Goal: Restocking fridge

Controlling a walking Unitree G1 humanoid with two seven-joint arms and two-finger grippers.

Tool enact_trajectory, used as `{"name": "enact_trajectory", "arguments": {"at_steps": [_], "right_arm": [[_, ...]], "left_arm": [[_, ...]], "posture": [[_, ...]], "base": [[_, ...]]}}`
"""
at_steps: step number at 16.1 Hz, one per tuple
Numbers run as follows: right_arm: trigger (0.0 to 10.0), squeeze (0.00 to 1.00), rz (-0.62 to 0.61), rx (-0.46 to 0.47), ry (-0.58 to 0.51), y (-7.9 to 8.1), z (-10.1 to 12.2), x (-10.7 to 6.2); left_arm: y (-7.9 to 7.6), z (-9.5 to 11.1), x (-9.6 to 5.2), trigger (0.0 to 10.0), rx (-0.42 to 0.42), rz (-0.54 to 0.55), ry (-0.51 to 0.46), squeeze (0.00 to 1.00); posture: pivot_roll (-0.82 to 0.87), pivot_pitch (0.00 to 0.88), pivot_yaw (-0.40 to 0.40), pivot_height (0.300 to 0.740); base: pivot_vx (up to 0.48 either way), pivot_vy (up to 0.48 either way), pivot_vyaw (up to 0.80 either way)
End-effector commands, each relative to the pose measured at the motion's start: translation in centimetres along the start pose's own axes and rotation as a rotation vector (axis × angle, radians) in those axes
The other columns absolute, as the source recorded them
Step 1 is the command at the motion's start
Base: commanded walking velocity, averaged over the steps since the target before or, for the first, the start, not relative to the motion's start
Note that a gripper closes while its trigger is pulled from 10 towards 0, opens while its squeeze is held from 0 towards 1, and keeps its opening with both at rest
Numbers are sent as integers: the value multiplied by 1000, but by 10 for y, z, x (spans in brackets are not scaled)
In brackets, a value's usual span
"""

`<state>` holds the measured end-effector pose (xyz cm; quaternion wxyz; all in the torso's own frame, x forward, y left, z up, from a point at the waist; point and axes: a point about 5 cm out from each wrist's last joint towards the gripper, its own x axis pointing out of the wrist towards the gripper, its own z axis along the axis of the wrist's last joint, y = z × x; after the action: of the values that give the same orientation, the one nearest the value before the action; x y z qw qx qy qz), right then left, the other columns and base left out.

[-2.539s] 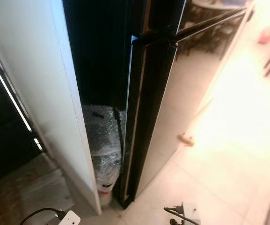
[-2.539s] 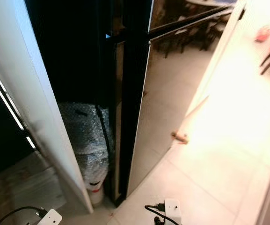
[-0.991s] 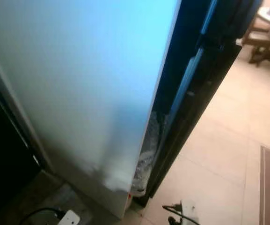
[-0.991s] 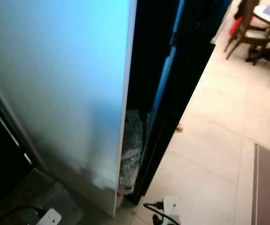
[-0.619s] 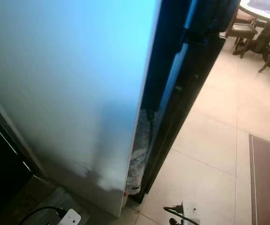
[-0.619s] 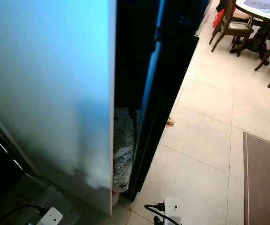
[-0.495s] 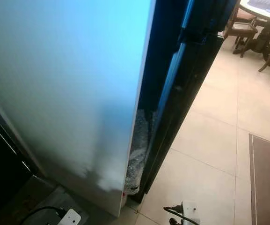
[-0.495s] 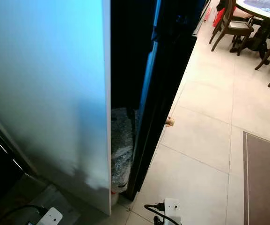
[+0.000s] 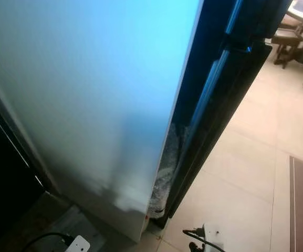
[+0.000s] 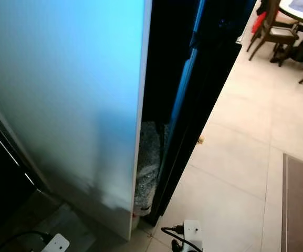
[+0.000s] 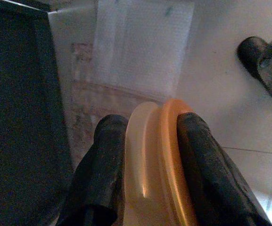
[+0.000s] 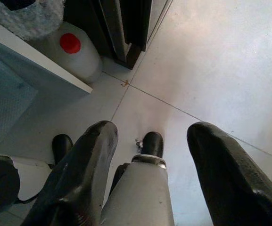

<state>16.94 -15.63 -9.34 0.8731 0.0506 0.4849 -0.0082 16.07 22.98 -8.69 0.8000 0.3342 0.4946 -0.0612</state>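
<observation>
While the head camera looks down along a tall white cabinet side (image 9: 88,105), that pale panel takes up most of the left half of both eye views. Just to its right stands the black fridge (image 9: 219,100), its glossy dark door edge running diagonally down to the floor, with a narrow dark gap between the two. Beige floor tiles (image 10: 235,173) spread to the right, and a brownish mat (image 10: 301,210) lies at the far right edge. Wooden chairs (image 10: 269,29) stand around a table at the upper right, well apart from the fridge. Low in the gap sits a bundle of bubble wrap (image 10: 148,168), and the right wrist view shows a white jug with a red cap (image 12: 74,49) beneath it, beside the cabinet's bottom corner.

The right end effector (image 12: 150,155) hangs above the floor tiles with its two black fingers spread wide and nothing between them. The left end effector (image 11: 147,136) hangs near the floor and pinches a flat translucent container with an orange lid (image 11: 154,155), held on edge, its fingers pressed against either face.
</observation>
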Motion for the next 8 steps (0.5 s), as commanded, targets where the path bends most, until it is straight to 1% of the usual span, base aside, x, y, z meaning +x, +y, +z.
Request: {"name": "enact_trajectory", "arguments": {"at_steps": [1, 8], "right_arm": [[10000, 0, -19, 14, -1, -6, -1, -1], [10000, 0, -20, 13, -1, -6, -2, -1]], "left_arm": [[-1, 3, 0, 10000, 2, -5, -11, 0], [-1, 3, 0, 10000, 0, -5, -12, 0]], "posture": [[-34, 25, -73, 740], [-34, 25, -74, 740]], "base": [[0, 266, 0], [0, 262, 0]]}}
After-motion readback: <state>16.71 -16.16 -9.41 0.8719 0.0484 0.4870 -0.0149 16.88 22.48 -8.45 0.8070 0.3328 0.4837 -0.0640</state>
